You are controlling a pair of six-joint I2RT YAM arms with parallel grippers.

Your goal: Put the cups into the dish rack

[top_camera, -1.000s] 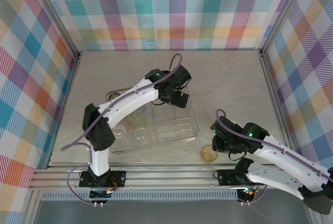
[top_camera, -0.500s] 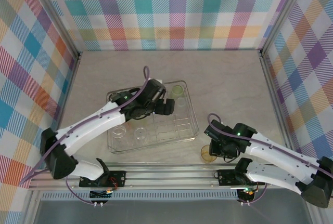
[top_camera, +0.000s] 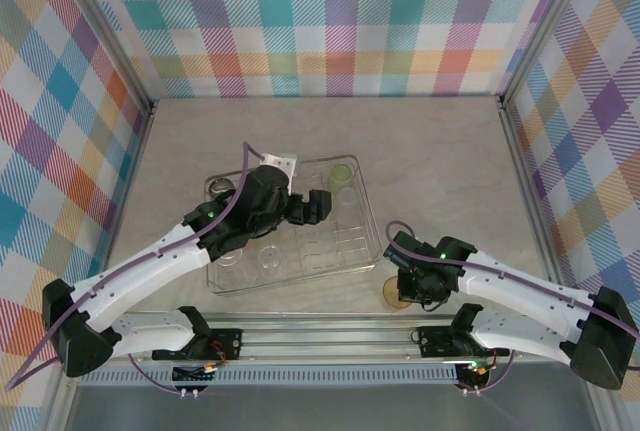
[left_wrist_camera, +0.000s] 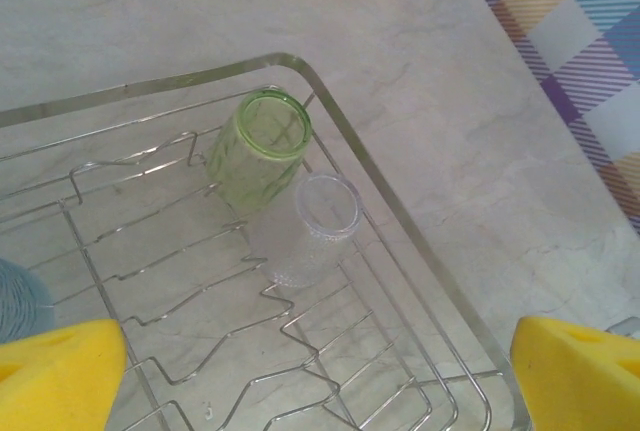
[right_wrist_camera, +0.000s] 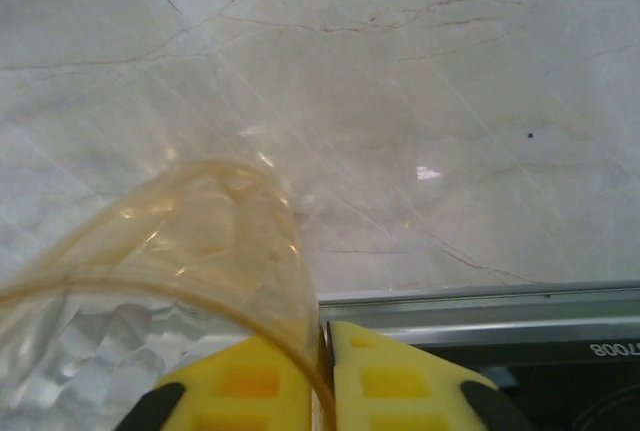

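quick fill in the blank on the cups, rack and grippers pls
1. The right gripper is ____ on the rim of the orange cup.
2. The left gripper, above the rack, is ____.
3. The orange cup stands ____ the rack.
4. The green cup and the clear cup sit in the rack's far ____ corner.

Missing words: shut; open; outside; right
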